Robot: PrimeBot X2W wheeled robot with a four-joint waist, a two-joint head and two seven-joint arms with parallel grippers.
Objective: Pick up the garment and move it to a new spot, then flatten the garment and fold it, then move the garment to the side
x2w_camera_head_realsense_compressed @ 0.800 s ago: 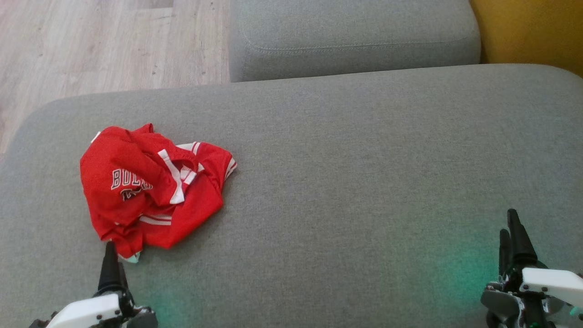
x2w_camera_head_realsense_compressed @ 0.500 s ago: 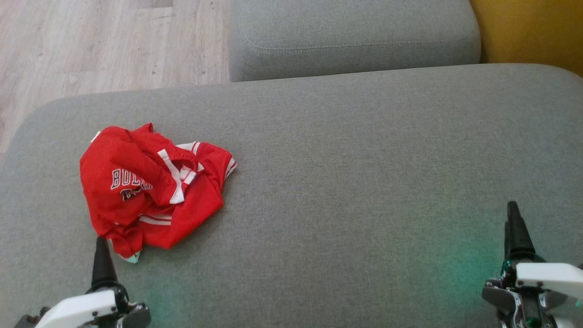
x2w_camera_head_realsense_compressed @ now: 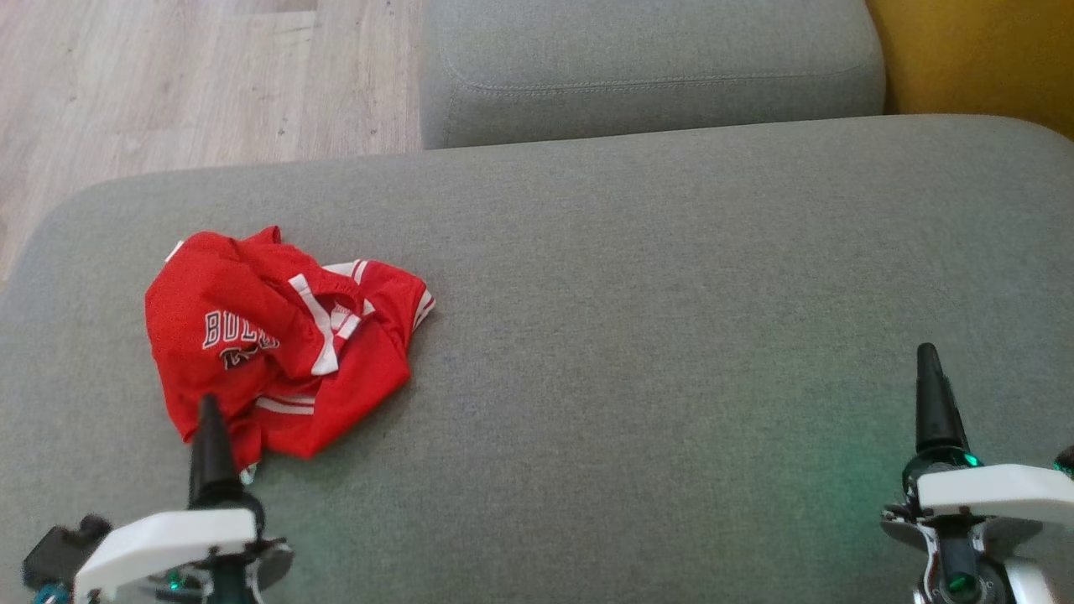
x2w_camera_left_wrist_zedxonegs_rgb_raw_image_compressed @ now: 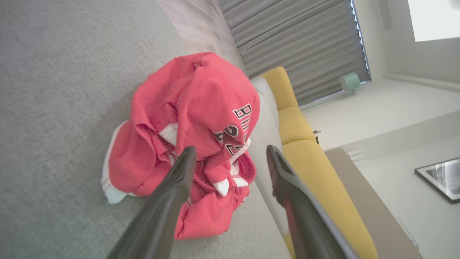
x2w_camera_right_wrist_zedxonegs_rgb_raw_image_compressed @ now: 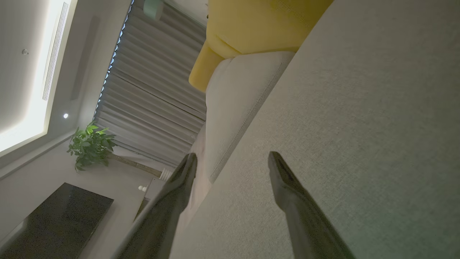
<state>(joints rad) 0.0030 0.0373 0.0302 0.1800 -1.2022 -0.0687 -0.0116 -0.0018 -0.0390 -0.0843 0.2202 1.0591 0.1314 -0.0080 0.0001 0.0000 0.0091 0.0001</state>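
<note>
Red mesh basketball jersey with white trim and lettering [x2w_camera_head_realsense_compressed: 277,344] lies crumpled in a loose heap on the left part of a wide grey fabric sofa cushion [x2w_camera_head_realsense_compressed: 671,294], near the cushion's left end and about midway between its near and far edges. In the left wrist view the jersey [x2w_camera_left_wrist_zedxonegs_rgb_raw_image_compressed: 194,108] bulges up in a mound, white-edged folds showing on its near side.

The left gripper [x2w_camera_head_realsense_compressed: 210,436] sits at the near edge of the jersey, its dark fingers pointing into the heap. In its wrist view the left gripper [x2w_camera_left_wrist_zedxonegs_rgb_raw_image_compressed: 230,154] is spread wide with nothing clasped; whether a fingertip touches the cloth cannot be told.

The right gripper [x2w_camera_head_realsense_compressed: 927,377] is well apart from the jersey, at the near right over bare cushion. Its wrist view shows the right gripper [x2w_camera_right_wrist_zedxonegs_rgb_raw_image_compressed: 233,158] also parted and empty.

A second grey cushion [x2w_camera_head_realsense_compressed: 646,67] lies at the far side, pale wood floor [x2w_camera_head_realsense_compressed: 168,84] to its left and a yellow cushion [x2w_camera_head_realsense_compressed: 973,59] to its right.
</note>
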